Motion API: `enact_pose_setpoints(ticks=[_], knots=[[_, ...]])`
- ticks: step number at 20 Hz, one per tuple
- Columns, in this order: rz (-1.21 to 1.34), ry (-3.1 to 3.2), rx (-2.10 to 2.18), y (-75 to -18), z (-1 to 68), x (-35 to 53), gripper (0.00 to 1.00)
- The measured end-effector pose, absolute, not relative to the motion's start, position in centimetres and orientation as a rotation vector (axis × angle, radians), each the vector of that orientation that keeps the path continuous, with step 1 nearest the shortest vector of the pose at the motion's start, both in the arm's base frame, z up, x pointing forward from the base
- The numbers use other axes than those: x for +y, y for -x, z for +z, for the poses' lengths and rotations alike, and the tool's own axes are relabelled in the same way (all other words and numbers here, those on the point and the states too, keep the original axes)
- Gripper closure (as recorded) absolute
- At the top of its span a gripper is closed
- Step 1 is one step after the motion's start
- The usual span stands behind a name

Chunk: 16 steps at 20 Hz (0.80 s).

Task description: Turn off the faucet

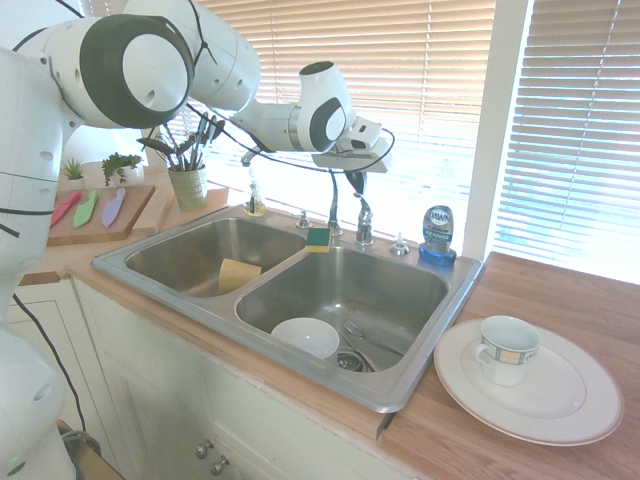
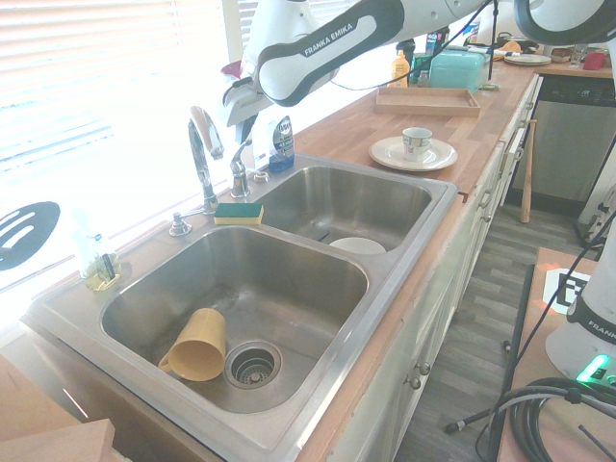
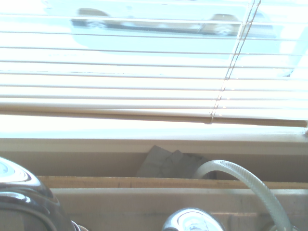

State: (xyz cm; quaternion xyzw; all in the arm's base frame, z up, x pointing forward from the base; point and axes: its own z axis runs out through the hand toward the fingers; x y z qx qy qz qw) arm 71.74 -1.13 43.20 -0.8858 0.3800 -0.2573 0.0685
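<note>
Still early, it seems: the gripper (image 1: 357, 180) hovers above the faucet (image 1: 334, 205) handle (image 1: 364, 222), mid-frame, not touching. I cannot tell whether its fingers are apart, and no water flow is visible

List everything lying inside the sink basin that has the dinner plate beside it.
In that basin lie a white bowl, a utensil and the drain. The front wall hides the bowl's near side.

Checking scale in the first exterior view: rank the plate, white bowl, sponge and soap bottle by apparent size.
1. Plate
2. White bowl
3. Soap bottle
4. Sponge
The plate sits nearest the camera, which exaggerates its size.
</note>
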Motion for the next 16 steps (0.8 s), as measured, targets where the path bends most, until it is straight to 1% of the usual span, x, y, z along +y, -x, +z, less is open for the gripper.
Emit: enact_pose_setpoints(ticks=[7,16], knots=[[-0.725,2.689,1.157,-71.1,41.3,-1.1,1.00],[-0.726,2.690,1.155,-70.9,41.2,-1.0,1.00]])
